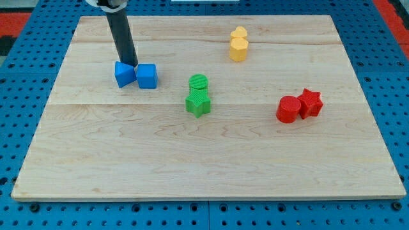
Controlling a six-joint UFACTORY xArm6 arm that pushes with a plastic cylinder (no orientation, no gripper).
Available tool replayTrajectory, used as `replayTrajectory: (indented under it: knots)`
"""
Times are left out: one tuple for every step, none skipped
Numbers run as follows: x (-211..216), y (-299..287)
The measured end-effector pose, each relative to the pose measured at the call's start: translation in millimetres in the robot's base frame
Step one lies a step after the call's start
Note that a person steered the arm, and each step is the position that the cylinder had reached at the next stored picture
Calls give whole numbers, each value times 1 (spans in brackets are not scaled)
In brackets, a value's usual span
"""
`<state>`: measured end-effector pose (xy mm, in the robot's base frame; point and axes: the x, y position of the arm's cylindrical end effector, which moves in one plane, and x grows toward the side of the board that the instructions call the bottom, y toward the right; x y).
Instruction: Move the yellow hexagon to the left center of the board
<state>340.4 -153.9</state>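
Note:
The yellow hexagon (238, 50) stands at the view's top, right of the middle, touching a yellow heart-like block (239, 33) just above it. My tip (131, 66) is far to the left of them, at the upper left of the board, right behind the gap between two blue blocks, a blue one on the left (124, 74) and a blue cube (147, 76) on the right. The dark rod rises from there out of the view's top.
A green cylinder (199, 82) and a green star (198, 102) touch near the board's middle. A red cylinder (288, 109) and a red star (310, 102) touch at the right. The wooden board (204, 166) lies on a blue perforated table.

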Motion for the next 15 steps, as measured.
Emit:
replayTrajectory:
  knots:
    - [-21, 28]
    - [-68, 86]
    - [-121, 130]
    - [-142, 143]
    - [-145, 145]
    - [-145, 146]
    - [-145, 146]
    - [-147, 158]
    - [-144, 176]
    - [-141, 231]
    - [-106, 242]
    - [-75, 241]
    - [-56, 241]
    - [-54, 225]
    - [-48, 208]
